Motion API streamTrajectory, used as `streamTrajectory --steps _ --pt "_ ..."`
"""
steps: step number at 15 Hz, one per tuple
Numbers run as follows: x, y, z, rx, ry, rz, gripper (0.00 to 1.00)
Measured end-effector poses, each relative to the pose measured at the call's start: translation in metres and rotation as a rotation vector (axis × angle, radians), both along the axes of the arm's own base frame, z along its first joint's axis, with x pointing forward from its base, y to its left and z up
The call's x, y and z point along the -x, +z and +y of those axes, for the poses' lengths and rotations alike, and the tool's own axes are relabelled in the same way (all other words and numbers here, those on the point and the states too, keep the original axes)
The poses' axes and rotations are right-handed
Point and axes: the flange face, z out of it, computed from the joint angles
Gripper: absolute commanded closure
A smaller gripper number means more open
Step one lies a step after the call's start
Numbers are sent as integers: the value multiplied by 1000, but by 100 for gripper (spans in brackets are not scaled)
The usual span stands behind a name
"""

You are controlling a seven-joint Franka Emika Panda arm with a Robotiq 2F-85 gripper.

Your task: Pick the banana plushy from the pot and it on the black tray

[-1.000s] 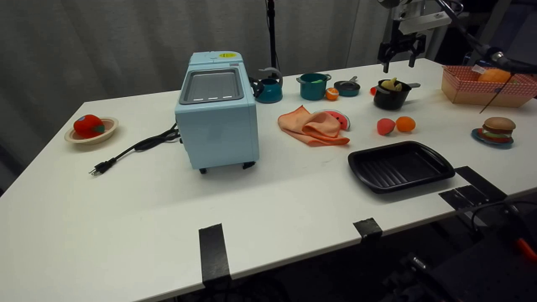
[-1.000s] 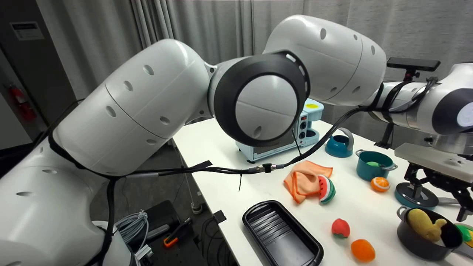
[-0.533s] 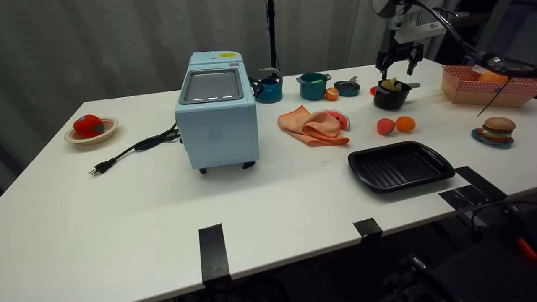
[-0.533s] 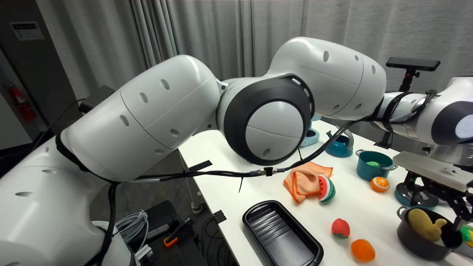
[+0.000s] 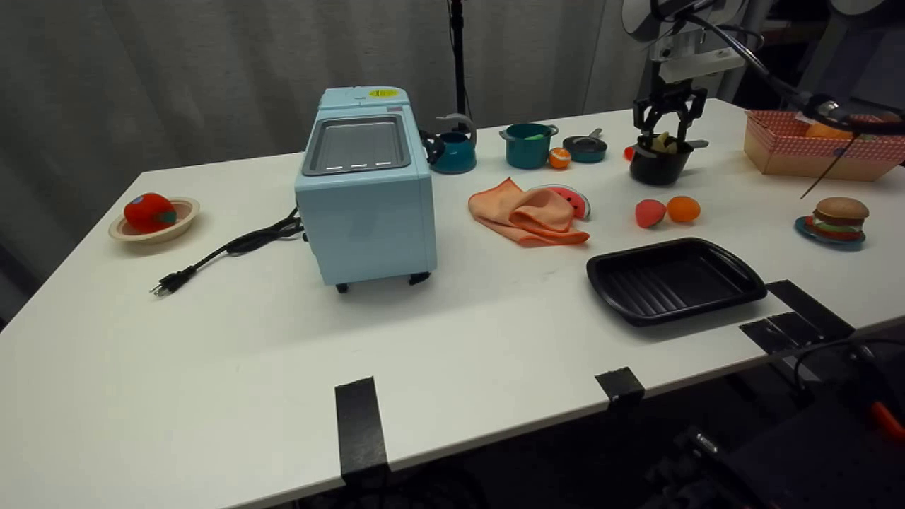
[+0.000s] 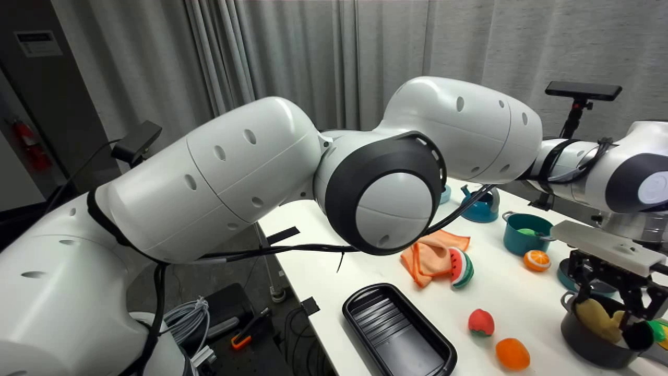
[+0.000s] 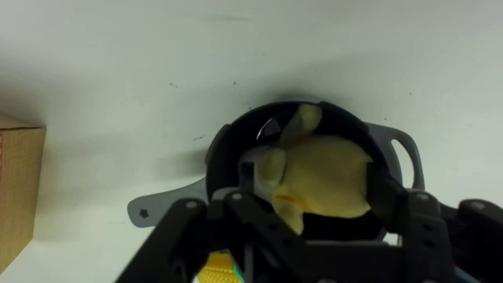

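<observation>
The pale-yellow banana plushy [image 7: 328,177] lies inside the small black pot [image 5: 656,170] and also shows in an exterior view [image 6: 595,318]. The pot's rim [image 7: 220,165] surrounds it in the wrist view. My gripper [image 7: 312,179] is open and points down over the pot, with its fingertips at about rim height or just inside; the exact depth is hard to tell. One finger [image 7: 246,175] stands on the handle side of the plushy, the other close against its far end. The black tray [image 5: 696,276] holds nothing and also shows in an exterior view [image 6: 402,334].
A strawberry [image 6: 480,322] and an orange fruit [image 6: 512,354] lie between pot and tray. A toy corn [image 7: 218,271] lies beside the pot. A checked basket [image 5: 813,161], burger [image 5: 838,219], teal pot [image 5: 529,150], orange cloth [image 5: 523,215] and blue toaster [image 5: 375,226] stand around.
My gripper has moved down from above the pot, and its fingers are now on either side of the plushy. The plushy, pot and tray have not moved.
</observation>
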Motion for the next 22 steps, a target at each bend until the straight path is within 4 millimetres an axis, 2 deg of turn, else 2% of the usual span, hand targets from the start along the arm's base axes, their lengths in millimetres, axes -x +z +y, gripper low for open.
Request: streamTrajectory --steps 4,6,12,15,18,22 --pt "-1 -1 4 -16 -1 23 88" --pt "-1 -1 4 -23 -3 29 100" --pt "0 3 -1 -32 -13 26 99" --pt "-4 16 -2 -23 -10 5 99" --pt "-9 44 -1 -2 -4 -33 99" --pt "-18 94 8 20 24 -98 99"
